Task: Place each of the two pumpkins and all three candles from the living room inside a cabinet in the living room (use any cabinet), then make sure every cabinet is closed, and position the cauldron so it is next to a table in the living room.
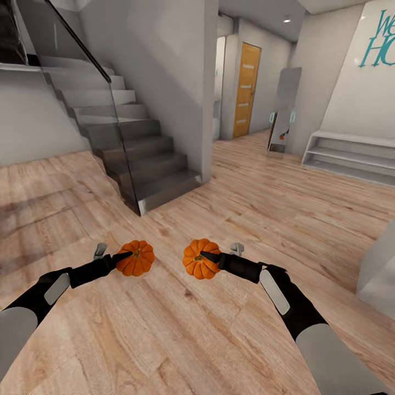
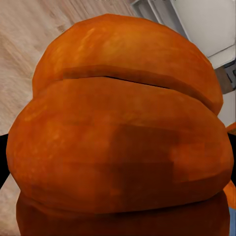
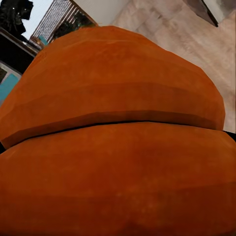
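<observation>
Each claw is clamped on a pumpkin: the left claw (image 1: 127,254) carries one pumpkin (image 1: 135,258), the right claw (image 1: 207,257) the other pumpkin (image 1: 200,259), held low over the wood floor (image 1: 181,329), likely for transport. Beyond rise the stairs (image 1: 140,159); farther, an orange door (image 1: 246,90).

Home interior, hallway zone. Pale wood plank floor (image 1: 230,219); grey staircase (image 1: 137,148) with glass balustrade (image 1: 82,99); orange panelled door (image 1: 247,90) down the corridor; low white shelving (image 1: 351,156) beneath teal wall lettering (image 1: 378,33).
</observation>
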Tool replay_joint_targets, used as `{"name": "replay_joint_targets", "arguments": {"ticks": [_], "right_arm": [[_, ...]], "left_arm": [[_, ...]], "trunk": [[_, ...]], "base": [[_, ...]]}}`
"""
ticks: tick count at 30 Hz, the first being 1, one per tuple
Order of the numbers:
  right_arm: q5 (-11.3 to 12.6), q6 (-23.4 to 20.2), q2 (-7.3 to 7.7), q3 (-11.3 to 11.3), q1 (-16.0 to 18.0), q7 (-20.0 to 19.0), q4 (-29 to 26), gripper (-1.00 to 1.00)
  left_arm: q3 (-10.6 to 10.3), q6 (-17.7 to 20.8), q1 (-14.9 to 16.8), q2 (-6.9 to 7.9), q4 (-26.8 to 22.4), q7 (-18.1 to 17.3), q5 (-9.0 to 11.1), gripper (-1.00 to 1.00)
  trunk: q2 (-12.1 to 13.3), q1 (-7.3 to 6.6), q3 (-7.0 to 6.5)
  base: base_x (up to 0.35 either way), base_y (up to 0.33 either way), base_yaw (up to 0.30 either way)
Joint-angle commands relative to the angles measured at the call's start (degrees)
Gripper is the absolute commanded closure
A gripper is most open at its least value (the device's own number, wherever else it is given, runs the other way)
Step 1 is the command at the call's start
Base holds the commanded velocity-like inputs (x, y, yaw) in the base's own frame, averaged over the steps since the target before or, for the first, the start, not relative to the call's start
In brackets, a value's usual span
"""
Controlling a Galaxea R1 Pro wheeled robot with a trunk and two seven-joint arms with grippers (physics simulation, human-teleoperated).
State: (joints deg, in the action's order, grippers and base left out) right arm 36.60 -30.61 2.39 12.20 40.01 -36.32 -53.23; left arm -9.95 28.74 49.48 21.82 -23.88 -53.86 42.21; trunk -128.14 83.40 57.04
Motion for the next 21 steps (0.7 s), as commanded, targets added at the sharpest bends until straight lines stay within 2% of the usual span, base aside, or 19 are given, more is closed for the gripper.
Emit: {"name": "replay_joint_targets", "arguments": {"ticks": [1,7,10,15,21], "right_arm": [[0.0,0.0,0.01,0.0,0.0,0.0,0.0,1.00],[0.0,0.0,0.02,0.0,0.0,0.0,0.0,1.00],[-1.0,0.0,0.03,1.3,0.0,0.0,0.0,1.00],[-1.4,0.1,-0.01,1.8,0.0,0.1,0.0,1.00],[-1.5,0.0,-0.03,2.1,-0.1,0.2,-0.4,1.00]], "left_arm": [[0.0,0.0,0.0,-0.01,0.0,0.0,0.0,1.00],[0.0,0.0,0.0,-0.02,0.0,0.0,0.0,1.00],[0.0,0.0,0.0,-0.02,0.0,0.0,0.0,1.00],[0.0,0.0,0.0,0.00,0.0,0.0,0.0,1.00],[0.0,0.0,0.0,0.01,0.0,0.0,0.0,1.00]], "trunk": [[0.4,-0.23,-0.18],[2.8,-1.54,-1.26],[4.0,-2.20,-1.80],[6.0,-3.30,-2.70],[8.4,-4.62,-3.91]], "base": [[0.000,0.000,0.119],[0.000,0.000,0.030],[0.000,0.000,0.001],[0.000,0.000,0.007],[0.000,0.000,0.178]]}}
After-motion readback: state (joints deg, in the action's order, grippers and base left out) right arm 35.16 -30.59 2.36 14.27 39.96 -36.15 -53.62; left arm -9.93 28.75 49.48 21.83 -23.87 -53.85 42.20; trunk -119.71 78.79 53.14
